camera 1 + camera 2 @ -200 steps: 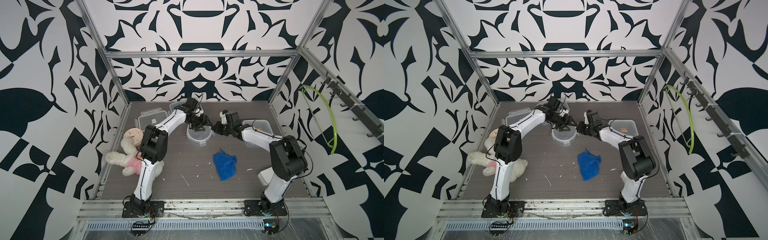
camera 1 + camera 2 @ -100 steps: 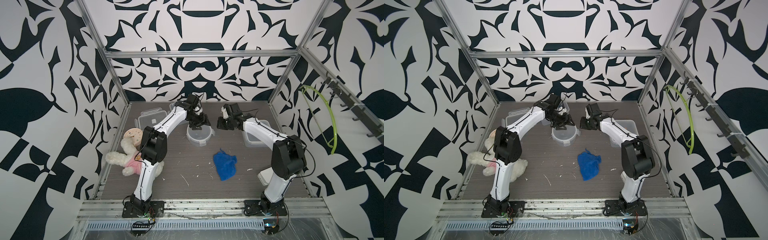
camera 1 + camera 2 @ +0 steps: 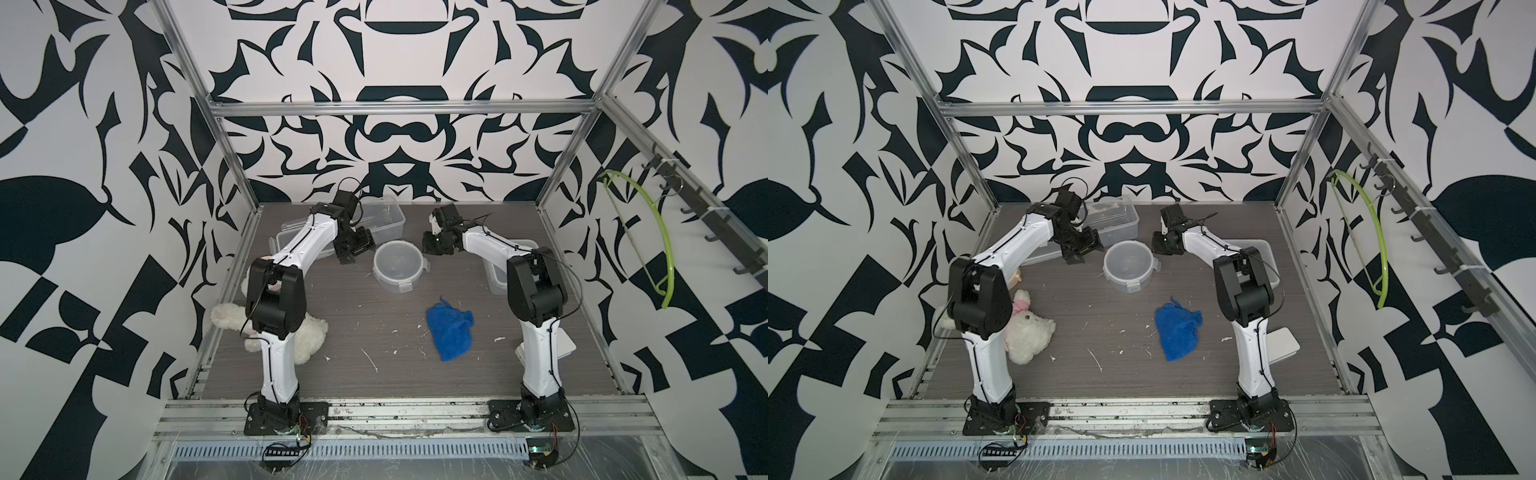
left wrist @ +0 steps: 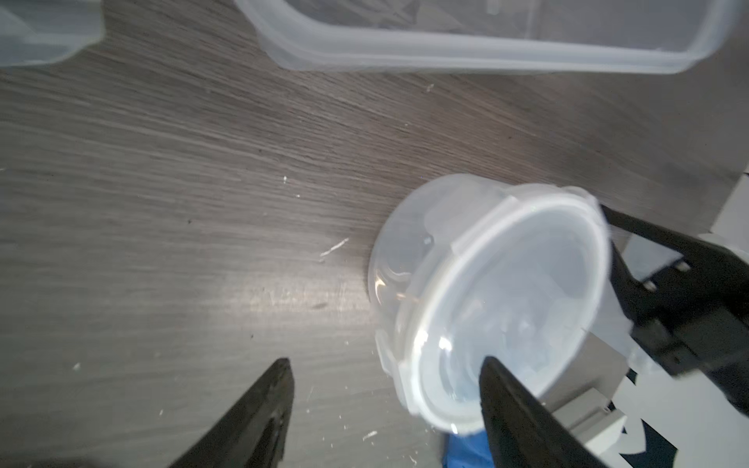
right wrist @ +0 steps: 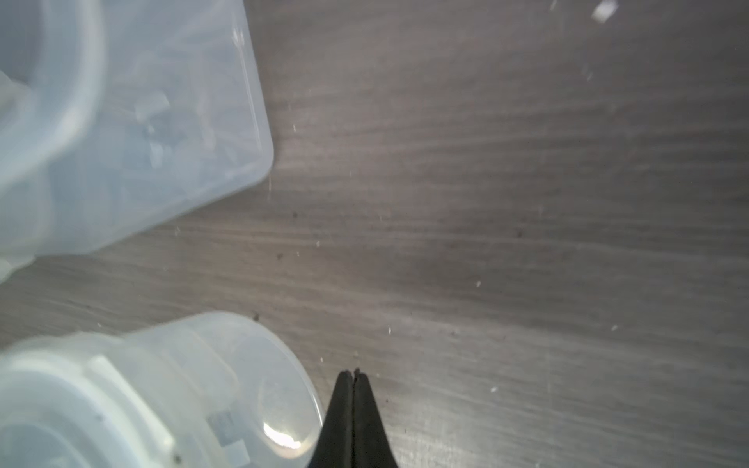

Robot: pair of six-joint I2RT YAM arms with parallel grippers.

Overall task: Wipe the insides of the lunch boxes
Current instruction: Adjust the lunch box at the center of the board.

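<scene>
Left wrist view puts the round lunch box (image 4: pixel 498 300) upright on the table (image 4: pixel 202 202). Its lid looks to be on with the clip tabs sticking out, but you can't confirm it's seated. Your left gripper (image 4: pixel 385 362) is just beside the box, jaws wide apart with nothing between them. One fingertip overlaps the rim in this view, and contact can't be told, so call it empty.

Your right gripper (image 5: pixel 352 372) is on the box's other side, jaws pressed together and holding nothing, with the tip near the box wall. One arm on each side reads as working the clips or lid.

The rectangular lunch box (image 3: pixel 386 218) stands open at the back, behind the left gripper. The square lunch box (image 3: pixel 496 278) sits by the right arm, partly hidden. The blue cloth (image 3: pixel 451 332) lies crumpled nearer the front, well apart from both grippers, so no wiping is under way. You'd need to grab it first. The plush toy (image 3: pixel 307 336) by the left arm is irrelevant.
</scene>
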